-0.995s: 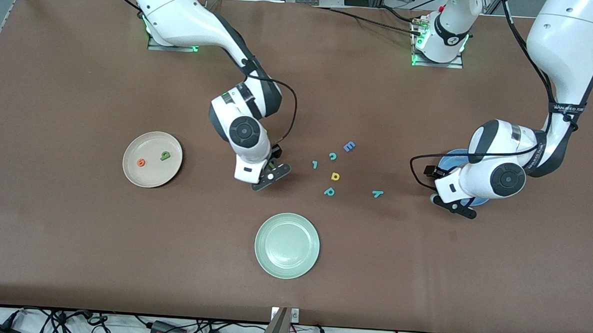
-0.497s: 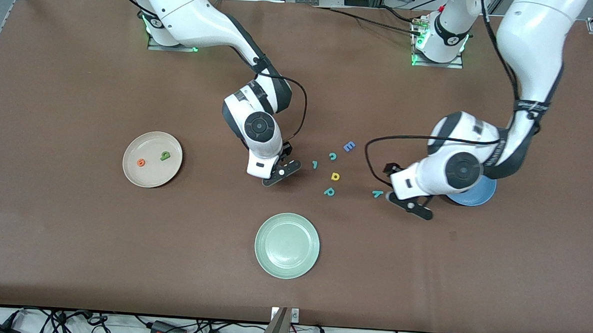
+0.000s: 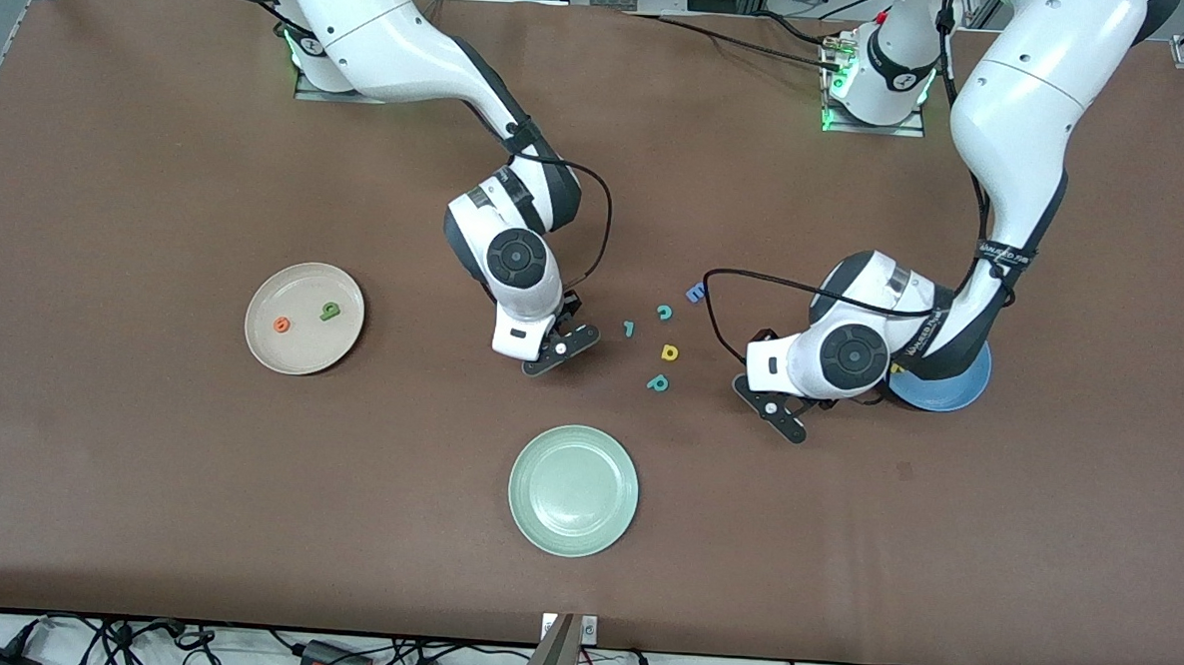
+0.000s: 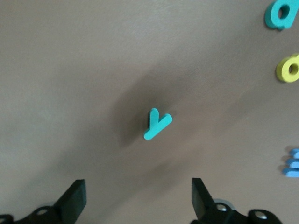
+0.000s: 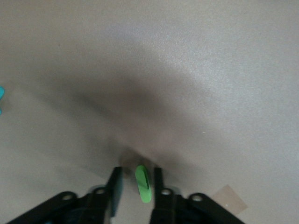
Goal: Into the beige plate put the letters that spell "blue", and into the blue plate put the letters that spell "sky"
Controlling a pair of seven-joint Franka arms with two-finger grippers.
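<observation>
R pincer (image 5: 134, 183) narrow round green "l" (image 5: 143, 183), L pincer (image 4: 138, 201) wide

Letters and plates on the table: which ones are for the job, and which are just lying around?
For the job: beige plate, orange e and green b in it, blue plate, teal y, green l.

Lying about: green plate, blue E, c, d, p.

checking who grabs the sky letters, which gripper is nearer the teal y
Left. The left gripper hangs right over the teal "y", open. The right gripper is toward the beige plate's end, around a green bar.
</observation>
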